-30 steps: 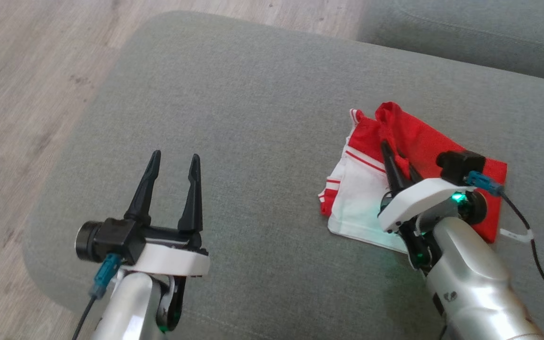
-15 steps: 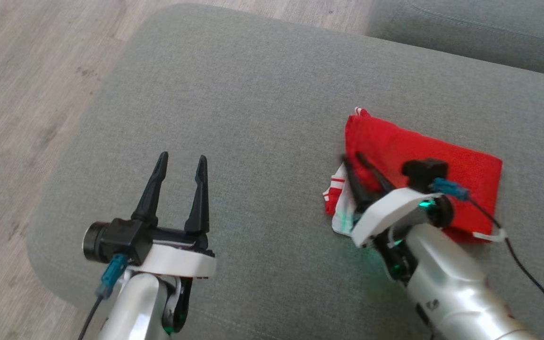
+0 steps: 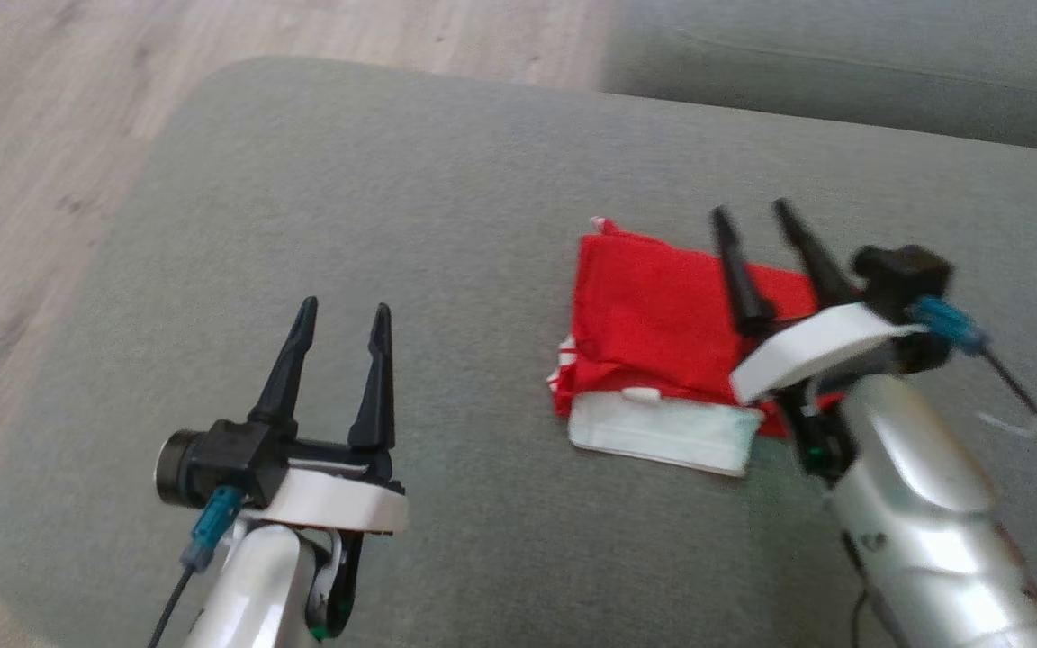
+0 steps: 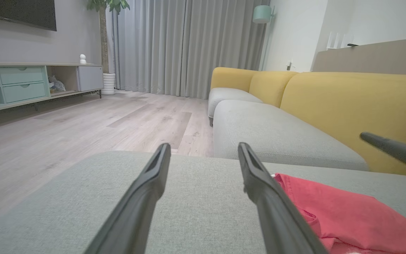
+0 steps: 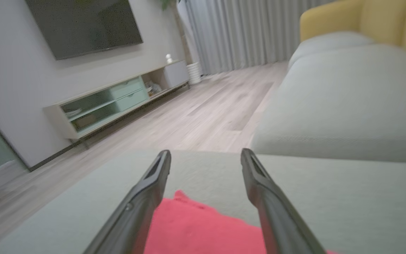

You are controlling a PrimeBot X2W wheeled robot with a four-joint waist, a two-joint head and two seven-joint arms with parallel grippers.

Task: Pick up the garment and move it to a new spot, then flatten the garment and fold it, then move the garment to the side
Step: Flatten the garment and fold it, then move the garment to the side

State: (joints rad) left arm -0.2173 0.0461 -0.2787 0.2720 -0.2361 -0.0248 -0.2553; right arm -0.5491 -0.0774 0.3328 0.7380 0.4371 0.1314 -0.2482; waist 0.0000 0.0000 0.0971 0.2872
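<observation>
Opened the right pincer (image 3: 750, 211) since a second ago (then shut on a raised red fold) and let the garment (image 3: 653, 315) drop. Folded over now, with red cloth on top where white showed before. Shifted the head camera too, so no telling whether the heap itself slid.

Holding nothing in the right pincer: two dark fingers well apart, slanting over the garment's right part, tips past its far edge. Cannot tell from the head view (a little blurred) whether touching the cloth. From the right wrist, red cloth (image 5: 203, 229) low between the spread fingers of that same pincer (image 5: 206, 151).

Lying on the grey cushion (image 3: 446, 180), right of its middle: a flat red rectangle, a white strip poking out along the near edge, a bit of red-and-white stripe at the near left corner.

Keeping the left pincer (image 3: 345, 306) spread and empty, over bare cushion well to the left of the garment. From the left wrist (image 4: 204, 144), red cloth (image 4: 347, 215) just right of the right-hand finger, and one finger of the other pincer (image 4: 393, 150) at the frame's right edge.

Wooden floor (image 3: 32, 108) beyond the cushion's left side.
</observation>
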